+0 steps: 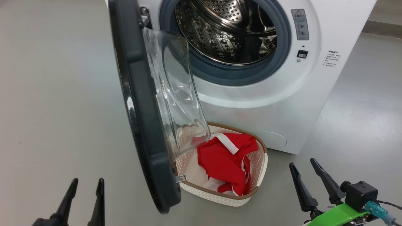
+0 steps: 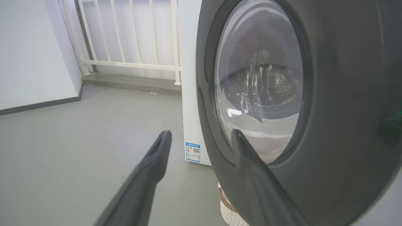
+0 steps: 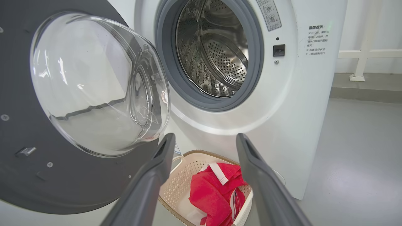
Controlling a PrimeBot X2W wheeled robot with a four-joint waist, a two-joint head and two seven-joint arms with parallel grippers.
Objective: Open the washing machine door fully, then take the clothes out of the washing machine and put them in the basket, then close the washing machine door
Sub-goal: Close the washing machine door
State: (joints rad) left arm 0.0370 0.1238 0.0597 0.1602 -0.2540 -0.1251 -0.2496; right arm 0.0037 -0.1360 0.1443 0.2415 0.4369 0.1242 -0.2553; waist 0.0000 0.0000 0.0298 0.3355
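Red clothes (image 1: pixel 224 160) with white trim are lying bunched in the cream basket (image 1: pixel 216 195), which is sitting on the grey floor (image 1: pixel 47 94) just in front of the washing machine (image 1: pixel 267 103). The door (image 1: pixel 138 110) is standing swung out to the left, its glass bowl overhanging the basket, and the steel drum (image 1: pixel 226 31) is showing inside the grey gasket (image 1: pixel 226 77). A grey warning label (image 1: pixel 300 24) is sitting right of the opening; Chinese print (image 3: pixel 316 40) beside it is headed 温馨提示. A blue sticker (image 2: pixel 192 152) with a QR code is clinging low on the machine's side. The left gripper (image 1: pixel 88 180) and the right gripper (image 1: pixel 302 162) are hovering with fingers spread apart, holding nothing. A white railing (image 2: pixel 125 37) and a pale wall (image 2: pixel 31 47) are closing off the room behind.
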